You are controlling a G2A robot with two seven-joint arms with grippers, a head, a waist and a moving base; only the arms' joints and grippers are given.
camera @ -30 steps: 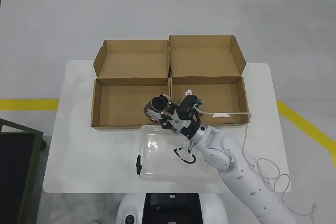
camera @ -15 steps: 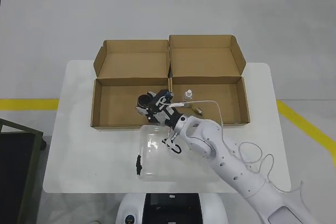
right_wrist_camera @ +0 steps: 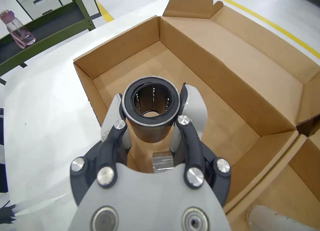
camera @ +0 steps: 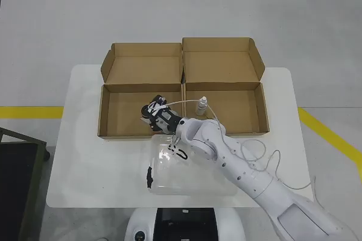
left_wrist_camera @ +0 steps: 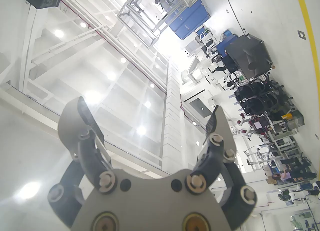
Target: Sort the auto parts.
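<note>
Two open cardboard boxes sit side by side on the white table (camera: 90, 175), and one cylindrical bearing (right_wrist_camera: 152, 118) is pinched between the fingers of the right gripper (right_wrist_camera: 152, 96) over the left box (camera: 123, 117). The part is held with its bore open toward the wrist camera and rows of small balls showing inside. From above, the gripper and bearing are over the right half of that box's floor; whether the part touches the cardboard cannot be told. The right box (camera: 238, 111) holds one small white bottle-shaped part (camera: 202, 105) near its left wall. One clear plastic tray (camera: 169, 184) lies on the table just in front of the boxes, with a single dark piece (camera: 149, 176) at its left edge, perhaps a rubber part, too small to make out. The left gripper (left_wrist_camera: 148, 106) points up toward the ceiling, its two fingers spread wide with nothing between them. Compared with a second ago, the right arm has swung leftward, carrying the bearing from beside the wall shared by the two boxes to a spot farther inside the left one; boxes and tray have not shifted.
</note>
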